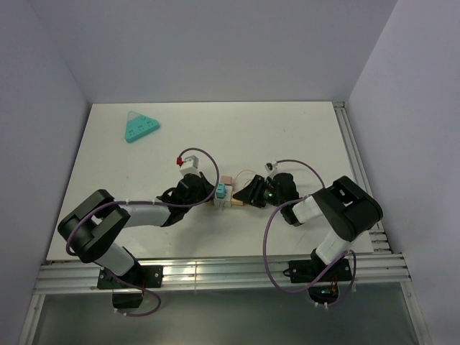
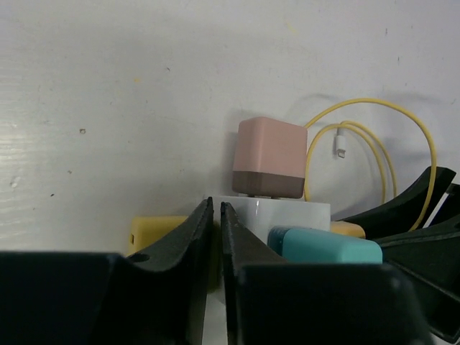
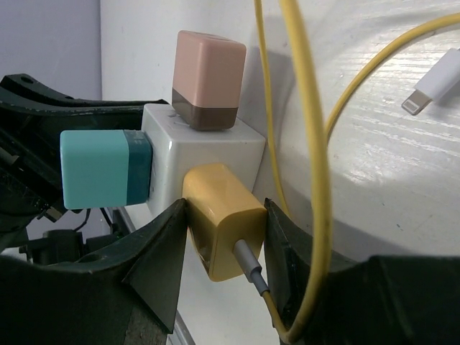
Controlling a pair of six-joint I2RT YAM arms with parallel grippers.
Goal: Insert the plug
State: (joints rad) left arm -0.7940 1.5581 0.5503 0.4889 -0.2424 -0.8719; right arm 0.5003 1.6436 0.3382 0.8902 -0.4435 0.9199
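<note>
Right claw (image 3: 226, 248) clamped on yellow plug (image 3: 221, 228) at white adapter block (image 3: 205, 154), left claw (image 2: 217, 237) nearly closed, empty.

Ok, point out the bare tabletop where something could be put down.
Free: the far strip right of the teal triangle, and the left side between it and the left arm. Crowded: the middle, where both pincers flank the white cube and yellow cable.
</note>
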